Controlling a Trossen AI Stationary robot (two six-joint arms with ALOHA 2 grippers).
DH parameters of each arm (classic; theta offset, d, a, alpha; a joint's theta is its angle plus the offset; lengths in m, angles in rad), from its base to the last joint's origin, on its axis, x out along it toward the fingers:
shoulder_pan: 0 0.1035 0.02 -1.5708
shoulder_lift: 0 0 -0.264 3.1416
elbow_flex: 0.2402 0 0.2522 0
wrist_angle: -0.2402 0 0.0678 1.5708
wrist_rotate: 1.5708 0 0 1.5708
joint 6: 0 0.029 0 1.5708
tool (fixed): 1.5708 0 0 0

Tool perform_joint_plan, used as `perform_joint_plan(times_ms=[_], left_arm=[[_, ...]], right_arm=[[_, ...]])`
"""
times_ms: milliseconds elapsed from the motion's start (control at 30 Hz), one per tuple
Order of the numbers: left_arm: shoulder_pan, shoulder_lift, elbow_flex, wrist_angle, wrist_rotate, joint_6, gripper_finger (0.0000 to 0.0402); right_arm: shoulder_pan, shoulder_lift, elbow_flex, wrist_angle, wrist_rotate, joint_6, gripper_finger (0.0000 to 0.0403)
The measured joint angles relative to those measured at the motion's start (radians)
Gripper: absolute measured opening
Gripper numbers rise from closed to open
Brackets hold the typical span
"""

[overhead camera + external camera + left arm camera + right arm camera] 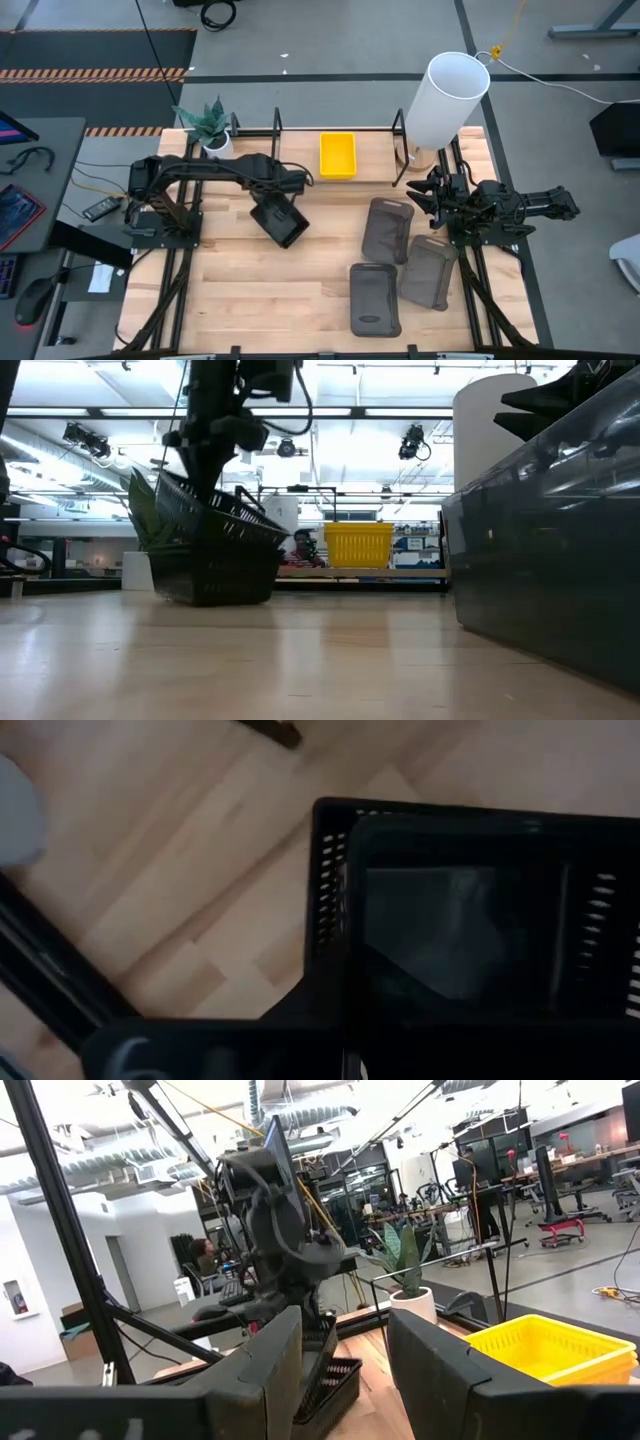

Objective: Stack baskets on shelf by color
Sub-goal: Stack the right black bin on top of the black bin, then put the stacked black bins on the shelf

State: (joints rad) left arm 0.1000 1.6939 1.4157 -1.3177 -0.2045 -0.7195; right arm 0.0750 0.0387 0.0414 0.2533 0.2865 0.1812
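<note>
My left gripper [271,201] hangs over the table's middle left, pointing down, shut on a small black slatted basket [282,227]. In the low view the black basket [215,555] is tilted, with its lowest part at or just above the tabletop. A yellow basket [337,155] sits on the black rod shelf [300,130] at the far edge. Three dark grey baskets [388,228] [432,270] [374,298] lie flat on the table's right half. My right gripper [345,1380] waits open at the right edge, touching nothing. My left gripper holds the black basket by its rim [335,1010] on the side nearest the arm, coming from above with the fingers pointing down. The fingers themselves are a dark blur in the wrist view. The basket hangs tilted below the gripper, its far rim [275,535] lower than the held one.
A tall white cylinder [445,100] stands at the far right, beside the shelf's end. A potted plant [210,125] stands at the far left. Bare wood lies in front of the shelf and along the near left of the table [250,300].
</note>
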Motion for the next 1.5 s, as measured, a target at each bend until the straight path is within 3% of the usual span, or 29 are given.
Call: perform_joint_plan(times_ms=[267, 600, 733, 967, 1500], left_arm=[[-0.01, 0.0, -0.08, 0.082, 0.046, -0.007, 0.0039], [0.0, -0.001, -0.081, 0.055, 0.104, -0.037, 0.016], [0.01, -0.01, -0.077, 0.045, 0.162, -0.057, 0.0189], [-0.049, -0.008, -0.06, 0.254, 0.289, -0.145, 0.0182], [-0.237, 0.022, -0.031, 0.417, 0.213, -0.364, 0.0172]], right_arm=[[0.0, 0.0, 0.0, 0.0, 0.0, 0.0, 0.0155], [0.0, 0.0, 0.0, 0.0, 0.0, 0.0, 0.0155], [0.0, 0.0, 0.0, 0.0, 0.0, 0.0, 0.0155], [0.0, 0.0, 0.0, -0.001, 0.0, 0.0, 0.0155], [0.0, 0.0, 0.0, 0.0, -0.001, 0.0, 0.0155]])
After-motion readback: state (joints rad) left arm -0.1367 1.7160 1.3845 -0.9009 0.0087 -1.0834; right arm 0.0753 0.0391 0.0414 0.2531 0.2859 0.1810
